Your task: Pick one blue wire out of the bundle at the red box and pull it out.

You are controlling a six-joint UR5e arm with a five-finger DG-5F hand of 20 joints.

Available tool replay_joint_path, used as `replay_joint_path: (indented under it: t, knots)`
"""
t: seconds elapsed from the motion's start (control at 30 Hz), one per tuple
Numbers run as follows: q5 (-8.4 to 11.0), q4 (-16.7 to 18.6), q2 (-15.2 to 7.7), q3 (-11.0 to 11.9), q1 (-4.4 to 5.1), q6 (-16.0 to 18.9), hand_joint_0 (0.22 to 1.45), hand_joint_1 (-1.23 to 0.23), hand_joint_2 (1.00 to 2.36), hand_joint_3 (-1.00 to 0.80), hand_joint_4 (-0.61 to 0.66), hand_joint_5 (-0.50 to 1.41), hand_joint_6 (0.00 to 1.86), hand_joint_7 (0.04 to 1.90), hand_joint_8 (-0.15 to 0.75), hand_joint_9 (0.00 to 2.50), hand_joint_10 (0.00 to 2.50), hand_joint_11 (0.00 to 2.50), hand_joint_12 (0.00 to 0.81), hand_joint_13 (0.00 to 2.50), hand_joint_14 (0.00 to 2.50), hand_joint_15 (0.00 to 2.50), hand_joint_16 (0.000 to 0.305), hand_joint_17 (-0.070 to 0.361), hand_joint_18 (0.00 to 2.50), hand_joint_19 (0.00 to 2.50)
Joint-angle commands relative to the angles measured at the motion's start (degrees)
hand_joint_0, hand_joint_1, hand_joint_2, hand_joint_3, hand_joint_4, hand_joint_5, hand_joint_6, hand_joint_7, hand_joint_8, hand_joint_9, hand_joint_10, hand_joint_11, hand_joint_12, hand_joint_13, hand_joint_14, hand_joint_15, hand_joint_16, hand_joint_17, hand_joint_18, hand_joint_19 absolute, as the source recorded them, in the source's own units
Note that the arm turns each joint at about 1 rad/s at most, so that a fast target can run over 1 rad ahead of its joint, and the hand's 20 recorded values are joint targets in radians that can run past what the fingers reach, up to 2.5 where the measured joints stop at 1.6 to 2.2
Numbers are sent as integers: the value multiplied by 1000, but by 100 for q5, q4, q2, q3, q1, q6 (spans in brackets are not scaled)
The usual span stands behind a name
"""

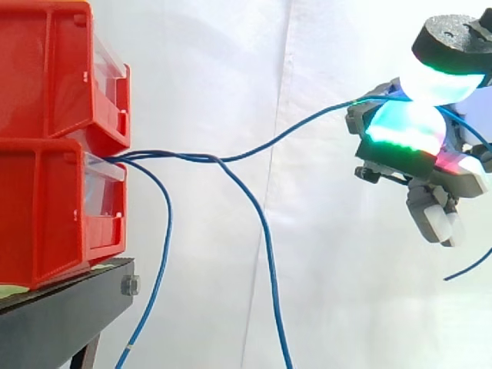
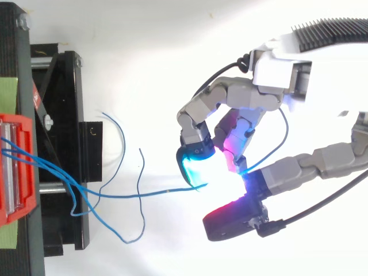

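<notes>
Two red bins (image 1: 61, 138) are stacked on a black stand at the left. A bundle of blue wires (image 1: 154, 157) comes out of the lower bin's front. One blue wire (image 1: 292, 131) runs up and right from the bundle to my hand (image 1: 415, 131). My glowing fingertips (image 1: 434, 81) pinch that wire, and its free end (image 1: 469, 269) hangs past the hand at the right. From above, the same pinched blue wire (image 2: 144, 194) stretches from the red bin (image 2: 14, 167) to my hand (image 2: 247, 109). Two other wires droop down loose.
The black stand (image 1: 69, 307) carries the bins, with a bolt (image 1: 131, 286) at its front corner. A white curtain (image 1: 231, 77) hangs behind everything. Loose blue wire strands (image 2: 123, 230) dangle off the stand's edge between the bins and my hand.
</notes>
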Motion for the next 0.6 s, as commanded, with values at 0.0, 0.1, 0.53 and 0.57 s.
replay_joint_path:
  t: [0.0, 0.1, 0.53, 0.57]
  knots:
    - [1, 0, -7, 0, 7, 0, 592, -857, 1012, -66, -72, -39, 911, 1131, 356, 1195, 10, 635, 472, 943, 16, 529, 60, 136, 941, 391]
    - [1, 0, 2, 0, -2, 0, 592, -857, 1013, -65, -72, -39, 912, 1130, 356, 1193, 10, 641, 473, 945, 15, 530, 60, 136, 941, 389]
    - [1, 0, 2, 0, -2, 0, 593, -856, 1012, -65, -74, -39, 912, 1131, 355, 1192, 14, 637, 472, 942, 14, 527, 60, 135, 940, 392]
    - [1, 0, 2, 0, 7, 0, 593, -856, 1012, -65, -74, -39, 912, 1131, 359, 1192, 10, 636, 470, 943, 16, 525, 60, 135, 941, 392]
